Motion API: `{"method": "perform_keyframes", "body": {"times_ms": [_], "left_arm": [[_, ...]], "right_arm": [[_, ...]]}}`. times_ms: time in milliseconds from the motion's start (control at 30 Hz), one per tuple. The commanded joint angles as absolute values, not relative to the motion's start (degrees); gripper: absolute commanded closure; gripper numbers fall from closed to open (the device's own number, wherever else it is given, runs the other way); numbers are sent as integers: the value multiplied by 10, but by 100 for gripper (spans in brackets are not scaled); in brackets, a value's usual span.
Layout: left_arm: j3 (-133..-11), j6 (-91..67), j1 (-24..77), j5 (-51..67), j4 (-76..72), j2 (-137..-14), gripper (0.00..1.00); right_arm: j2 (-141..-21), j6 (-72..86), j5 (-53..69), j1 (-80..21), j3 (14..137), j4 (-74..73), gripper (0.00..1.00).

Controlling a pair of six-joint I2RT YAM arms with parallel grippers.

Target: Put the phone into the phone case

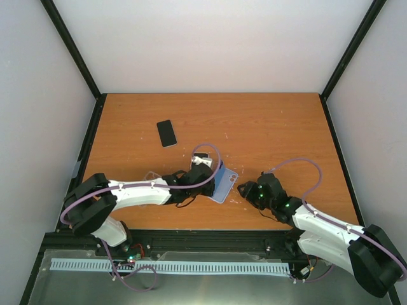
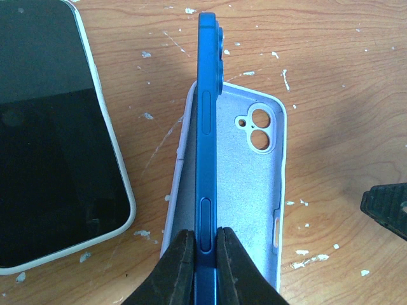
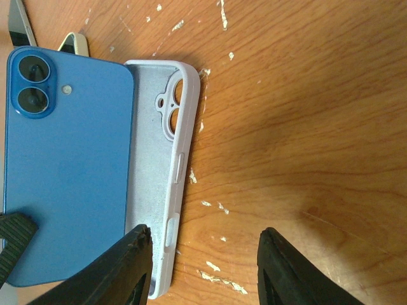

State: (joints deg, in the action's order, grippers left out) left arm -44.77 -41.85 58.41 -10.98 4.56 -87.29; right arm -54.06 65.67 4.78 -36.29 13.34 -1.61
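A blue phone (image 2: 208,127) stands on its long edge inside the pale lilac phone case (image 2: 248,190), which lies open side up on the wooden table. My left gripper (image 2: 203,238) is shut on the phone's near end, one finger on each face. In the right wrist view the phone's back (image 3: 70,159) with its two lenses faces me, and the case (image 3: 152,159) lies beside it. My right gripper (image 3: 203,267) is open just right of the case with nothing between its fingers; its left finger (image 3: 130,270) hangs over bare table. From above, both grippers (image 1: 205,181) (image 1: 245,189) meet at the table's front centre.
A second phone with a dark screen in a white case (image 2: 51,140) lies just left of the lilac case. A black phone (image 1: 166,133) lies farther back on the left. The right gripper's finger (image 2: 385,206) shows at the left wrist view's right edge.
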Motion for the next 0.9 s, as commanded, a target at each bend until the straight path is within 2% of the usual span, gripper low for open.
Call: {"method": "perform_keyframes", "body": {"times_ms": [0,367,567,867], "left_arm": [[-476,-387,600,-149,34,-882,100],[-483,-373,616,-161,30,-905,99],[-497,-371,625,-177,48,-917,97],[-509,-366,638,-176,56,-929,92]], "right_arm": [[-529,674,58,-361,147,-1,51],[-580,682,89,-362,204,37,51],[-655,696,125,-360,220,104,39],[-705,691,134,-360,250,127,35]]}}
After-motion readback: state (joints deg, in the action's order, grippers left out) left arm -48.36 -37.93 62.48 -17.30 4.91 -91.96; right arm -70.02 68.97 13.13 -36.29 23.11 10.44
